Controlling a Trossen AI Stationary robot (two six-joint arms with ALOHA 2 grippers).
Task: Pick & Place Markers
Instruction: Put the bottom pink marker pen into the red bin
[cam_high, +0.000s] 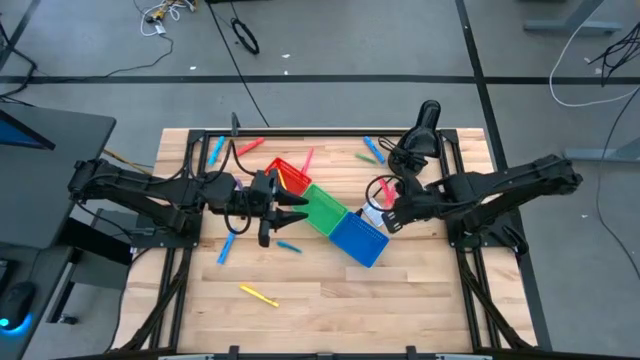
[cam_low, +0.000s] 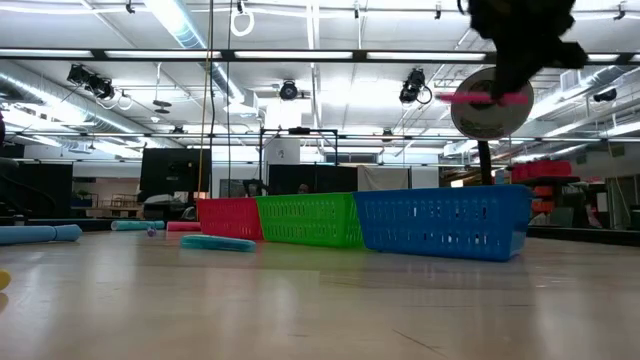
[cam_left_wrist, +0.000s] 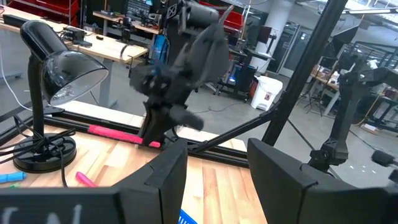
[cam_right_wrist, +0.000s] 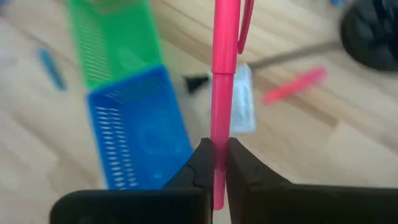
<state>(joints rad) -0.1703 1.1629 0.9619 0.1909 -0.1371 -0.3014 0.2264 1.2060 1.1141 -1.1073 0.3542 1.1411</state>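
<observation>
Right tool (cam_right_wrist: 214, 163): two dark, smooth fingers clenched on a pink marker (cam_right_wrist: 222, 68); seen in the high view over the worktop just beside the blue bin's far corner, at the end of the right arm.
Pink marker: slim, glossy plastic stick with a pocket clip, gripped near one end; in the low view it hangs level in the air above the blue bin (cam_low: 443, 222), clear of the worktop.
Blue bin: rectangular plastic basket with slotted lattice walls; last of three set edge to edge in a slanted row.
Green bin (cam_high: 325, 208): same lattice plastic, in the middle, touching both neighbours.
Red bin (cam_high: 288, 174): same make, at the row's far left end.
Left tool (cam_high: 292, 208): fingers parted and gripping nothing, held by the green bin's left edge; broad, dark, matte fingers in its wrist view.
Worktop (cam_high: 330, 295): pale wooden planks with visible grain, framed by black rails.
Loose markers: a yellow one (cam_high: 259, 295) near the front edge; blue ones (cam_high: 226, 249) left of the bins and a blue one (cam_high: 373, 150) near the far rail; a second pink one (cam_right_wrist: 295, 85) flat on the wood beside the lamp.
Lamp (cam_left_wrist: 53, 93): black desk lamp with a rounded shade and round, flat base, on the far right part of the worktop.
</observation>
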